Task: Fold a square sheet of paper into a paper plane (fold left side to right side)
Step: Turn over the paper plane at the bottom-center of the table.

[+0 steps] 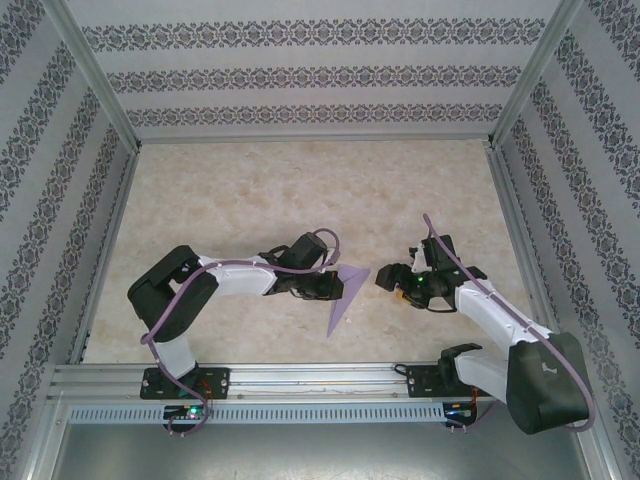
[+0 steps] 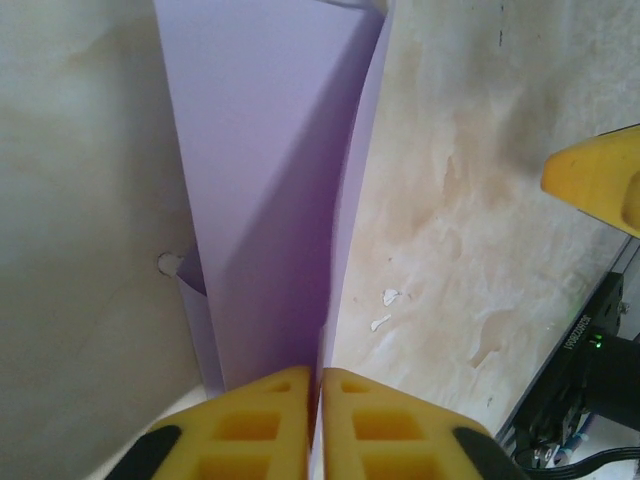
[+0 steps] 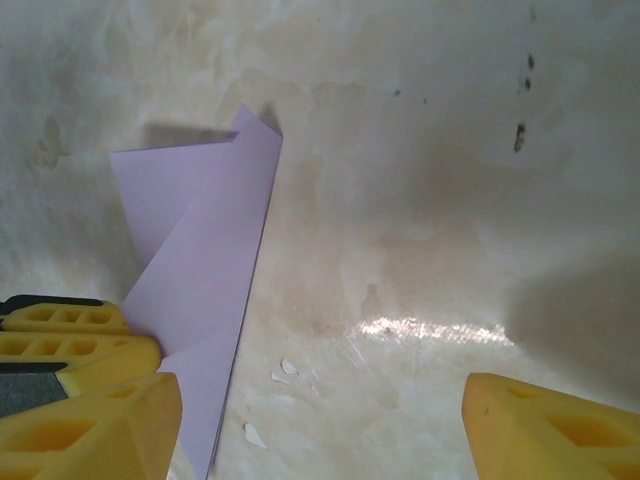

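While in left claw (image 2: 318, 388), paper plane (image 2: 265, 180).

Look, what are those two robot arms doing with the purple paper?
They are folding it into a plane. The left gripper is shut on the paper plane, pinching its edge near the middle of the table. The paper is already folded into a narrow pointed shape. The right gripper is open close beside the paper and holds nothing.
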Controlling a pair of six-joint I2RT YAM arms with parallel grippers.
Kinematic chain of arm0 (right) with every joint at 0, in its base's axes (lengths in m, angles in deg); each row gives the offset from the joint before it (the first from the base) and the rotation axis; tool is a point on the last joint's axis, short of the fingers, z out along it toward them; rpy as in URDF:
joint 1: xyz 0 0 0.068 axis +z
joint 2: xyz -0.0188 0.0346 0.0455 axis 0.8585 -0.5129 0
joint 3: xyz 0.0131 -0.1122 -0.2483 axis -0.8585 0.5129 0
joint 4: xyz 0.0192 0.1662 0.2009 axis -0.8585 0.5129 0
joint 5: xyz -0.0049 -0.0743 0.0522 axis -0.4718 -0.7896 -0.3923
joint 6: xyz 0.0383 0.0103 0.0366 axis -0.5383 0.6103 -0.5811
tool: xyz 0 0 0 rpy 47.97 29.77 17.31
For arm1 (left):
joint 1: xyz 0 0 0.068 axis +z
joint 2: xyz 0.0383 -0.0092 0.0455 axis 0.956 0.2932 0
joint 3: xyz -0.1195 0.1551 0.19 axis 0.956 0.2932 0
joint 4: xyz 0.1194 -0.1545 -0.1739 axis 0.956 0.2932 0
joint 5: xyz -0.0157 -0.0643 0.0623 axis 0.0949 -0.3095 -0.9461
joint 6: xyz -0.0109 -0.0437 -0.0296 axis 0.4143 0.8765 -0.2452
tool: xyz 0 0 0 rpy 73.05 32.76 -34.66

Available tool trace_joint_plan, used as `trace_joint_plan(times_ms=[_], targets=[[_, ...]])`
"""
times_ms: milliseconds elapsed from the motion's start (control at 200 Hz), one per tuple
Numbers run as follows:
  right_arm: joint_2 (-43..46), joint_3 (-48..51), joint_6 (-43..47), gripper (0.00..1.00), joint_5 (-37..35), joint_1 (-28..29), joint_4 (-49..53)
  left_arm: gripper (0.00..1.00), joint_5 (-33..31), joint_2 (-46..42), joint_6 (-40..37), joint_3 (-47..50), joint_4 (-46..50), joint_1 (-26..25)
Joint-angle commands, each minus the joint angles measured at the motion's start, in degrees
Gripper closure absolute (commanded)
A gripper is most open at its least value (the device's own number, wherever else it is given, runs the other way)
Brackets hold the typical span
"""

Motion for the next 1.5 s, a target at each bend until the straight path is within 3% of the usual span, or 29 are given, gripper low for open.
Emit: trace_joint_plan(times_ms=[0,265,505,670,899,1209,1494], targets=[[-0.53,-1.73,-5.23,0.27,2.36,0.01,1.35,0.95,-0.76,-2.73,-2.89,-0.03,0.27,0.71],[2.86,-4.23,-18.49,0.29,-1.88,2.81,1.09,1.0,-9.97,-12.84,-11.67,-0.24,11.84,0.54],[1.71,-9.6,-24.51,0.31,-5.01,6.33,2.93,1.0,-23.25,-19.22,-20.7,-4.57,26.64,-1.3],[-1.14,-12.55,-26.85,0.34,-5.71,8.33,3.14,1.0,-29.77,-18.22,-24.0,-6.08,29.75,-5.03],[-6.1,-14.97,-29.15,0.38,-6.75,9.37,5.01,1.0,-36.9,-10.09,-25.9,-9.54,32.65,-11.73],[-10.82,-14.65,-29.54,0.44,-7.1,9.91,4.6,1.0,-38.13,-3.04,-24.08,-12.92,32.33,-17.67],[-10.96,-11.96,-30.18,0.48,-7.13,9.89,3.43,0.85,-32.57,-1.84,-20.71,-11.46,26.88,-19.39]])
